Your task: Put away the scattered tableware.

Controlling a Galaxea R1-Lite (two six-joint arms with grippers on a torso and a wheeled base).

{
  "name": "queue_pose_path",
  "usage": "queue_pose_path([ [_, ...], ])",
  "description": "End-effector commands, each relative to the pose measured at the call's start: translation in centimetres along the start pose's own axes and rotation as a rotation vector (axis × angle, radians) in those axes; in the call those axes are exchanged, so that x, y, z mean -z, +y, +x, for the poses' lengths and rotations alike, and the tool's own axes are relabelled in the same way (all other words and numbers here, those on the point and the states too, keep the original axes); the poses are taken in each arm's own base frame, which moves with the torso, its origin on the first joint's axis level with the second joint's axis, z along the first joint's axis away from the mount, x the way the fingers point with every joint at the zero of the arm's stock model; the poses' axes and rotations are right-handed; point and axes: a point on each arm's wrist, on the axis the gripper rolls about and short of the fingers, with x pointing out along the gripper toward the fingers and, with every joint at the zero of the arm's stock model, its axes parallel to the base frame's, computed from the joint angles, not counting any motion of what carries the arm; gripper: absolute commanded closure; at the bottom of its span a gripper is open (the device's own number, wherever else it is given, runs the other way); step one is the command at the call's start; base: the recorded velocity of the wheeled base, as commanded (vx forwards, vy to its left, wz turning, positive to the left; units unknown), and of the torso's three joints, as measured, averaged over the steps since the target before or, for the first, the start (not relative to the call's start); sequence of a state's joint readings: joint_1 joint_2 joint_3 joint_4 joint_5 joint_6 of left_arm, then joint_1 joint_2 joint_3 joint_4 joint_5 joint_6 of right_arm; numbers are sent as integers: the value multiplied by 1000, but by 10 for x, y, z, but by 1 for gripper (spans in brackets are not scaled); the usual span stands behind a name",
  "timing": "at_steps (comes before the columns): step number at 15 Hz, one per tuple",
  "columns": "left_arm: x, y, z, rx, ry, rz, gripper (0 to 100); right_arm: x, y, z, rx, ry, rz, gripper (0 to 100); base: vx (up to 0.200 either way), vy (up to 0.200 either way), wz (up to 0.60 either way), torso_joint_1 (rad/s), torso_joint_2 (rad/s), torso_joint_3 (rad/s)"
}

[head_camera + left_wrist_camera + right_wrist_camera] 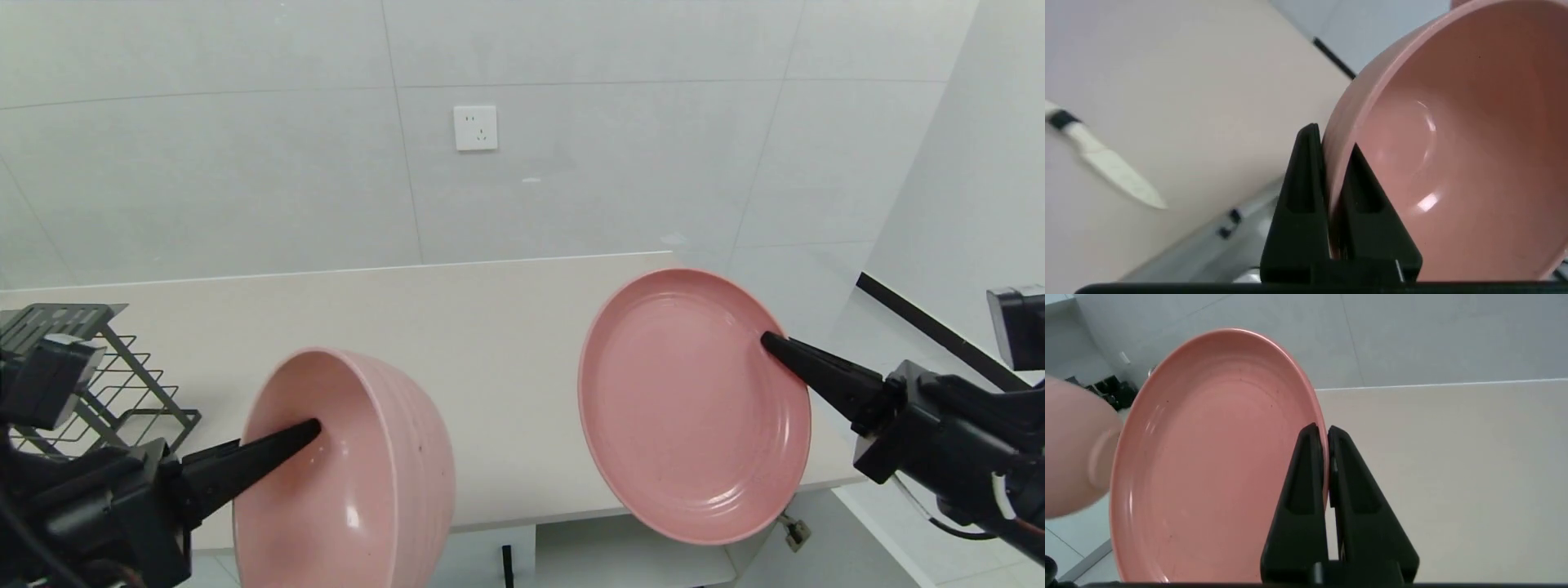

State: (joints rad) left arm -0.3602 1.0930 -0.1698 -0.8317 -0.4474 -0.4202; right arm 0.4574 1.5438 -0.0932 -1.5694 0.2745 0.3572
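Note:
A pink bowl (pixel 384 465) hangs tipped on its side above the table's front left edge. My left gripper (pixel 306 431) is shut on its rim, one finger inside and one outside (pixel 1329 151). A pink plate (pixel 686 408) stands nearly on edge in the air over the table's front right corner, with my right gripper (pixel 771 343) shut on its rim (pixel 1324 441). In the right wrist view the plate (pixel 1208 457) faces the camera and the bowl (pixel 1069 449) shows beyond it. A white-bladed knife (pixel 1106 167) with a black-banded white handle lies flat on the table.
A dark wire dish rack (pixel 106 376) stands at the far left of the beige table (pixel 490 327). A tiled wall with a socket (pixel 475 127) rises behind. The table ends just right of the plate, with floor beyond.

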Motion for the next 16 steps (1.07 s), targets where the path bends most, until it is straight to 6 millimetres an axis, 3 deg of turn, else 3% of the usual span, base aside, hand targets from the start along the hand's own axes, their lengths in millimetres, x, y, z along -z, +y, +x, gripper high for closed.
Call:
queue_pose_path([
  [1,-2,-4,-9,-34,-36,72,100,3,-3,-4,19,15,-17,100,0,0,0,0,0,0],
  [3,-2,-2,-8,-141,-68,135,100,8,-5,-9,43,40,-60,100,0,0,0,0,0,0],
  [6,-4,17,13,-433,-55,217,100,9,-9,-8,62,46,-64,100,0,0,0,0,0,0],
  [11,0,14,15,-431,-41,226,100,10,-10,-11,113,39,-58,100,0,0,0,0,0,0],
  [16,5,12,20,-413,-1,223,100,23,-12,-13,400,26,-55,100,0,0,0,0,0,0],
])
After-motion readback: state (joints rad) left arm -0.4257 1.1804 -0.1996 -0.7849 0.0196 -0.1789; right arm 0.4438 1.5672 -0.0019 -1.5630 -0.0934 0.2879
